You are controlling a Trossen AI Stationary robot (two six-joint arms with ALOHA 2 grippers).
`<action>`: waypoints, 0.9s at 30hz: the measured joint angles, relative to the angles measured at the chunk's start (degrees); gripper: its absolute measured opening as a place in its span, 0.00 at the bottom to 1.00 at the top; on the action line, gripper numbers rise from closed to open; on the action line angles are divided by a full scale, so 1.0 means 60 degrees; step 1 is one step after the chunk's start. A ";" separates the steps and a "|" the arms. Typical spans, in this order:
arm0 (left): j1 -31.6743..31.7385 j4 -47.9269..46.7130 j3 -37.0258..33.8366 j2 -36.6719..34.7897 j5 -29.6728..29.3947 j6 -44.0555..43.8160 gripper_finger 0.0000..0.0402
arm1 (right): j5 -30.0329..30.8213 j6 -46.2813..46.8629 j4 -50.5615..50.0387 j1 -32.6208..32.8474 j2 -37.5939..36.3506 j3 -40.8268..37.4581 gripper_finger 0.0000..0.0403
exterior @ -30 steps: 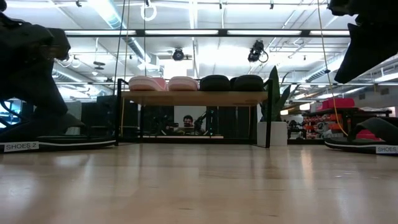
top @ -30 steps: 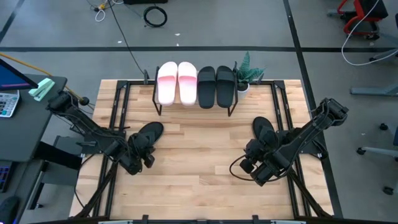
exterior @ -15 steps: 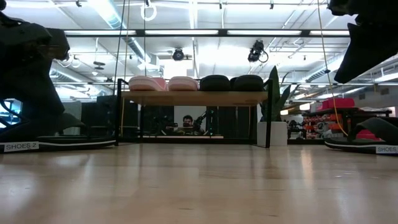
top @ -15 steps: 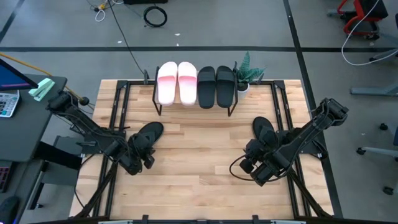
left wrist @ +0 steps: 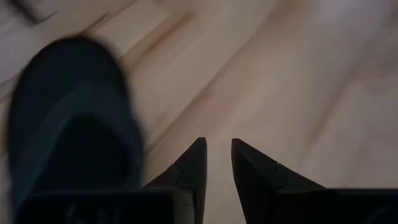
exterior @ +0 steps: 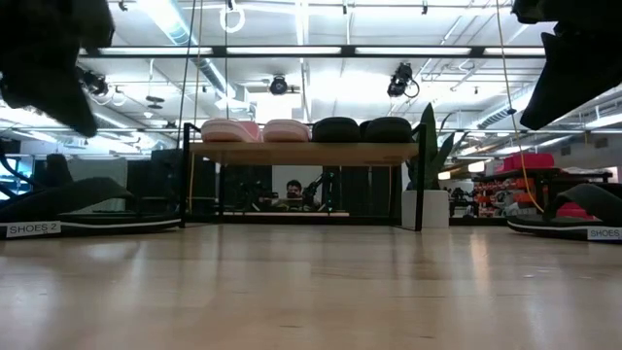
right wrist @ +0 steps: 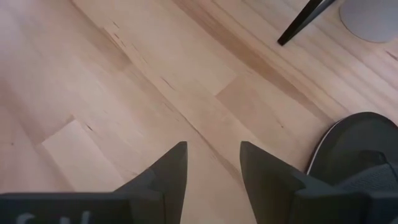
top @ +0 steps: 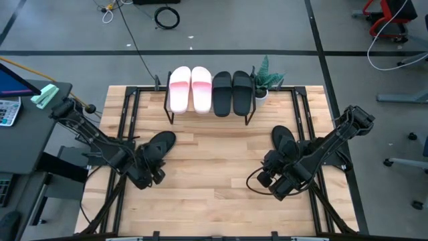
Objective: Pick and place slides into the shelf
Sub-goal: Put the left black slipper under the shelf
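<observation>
Black slide lies on left of table, just beside left gripper (fingers slightly parted, holding nothing). Second black slide on right, near right gripper, fingers spread, empty. Shelf at table's far edge carries two pink slides and two black slides side by side.

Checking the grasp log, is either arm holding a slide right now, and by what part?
Nothing is held. The left gripper and right gripper both show bare wood between their jaws, each beside a black slide lying on the table.
</observation>
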 joint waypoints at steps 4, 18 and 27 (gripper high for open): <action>-0.0002 -0.1196 -0.0062 0.0000 0.0542 -0.1211 0.22 | 0.0002 0.0000 0.0091 0.0000 0.0000 0.0000 0.38; -0.0011 -0.1859 -0.0062 0.0000 0.0683 -0.1398 0.29 | 0.0005 -0.0006 0.0156 0.0000 0.0002 0.0000 0.38; -0.0011 -0.1885 -0.0062 0.0008 0.0678 -0.1277 0.37 | 0.0005 -0.0007 0.0188 0.0000 0.0004 0.0000 0.38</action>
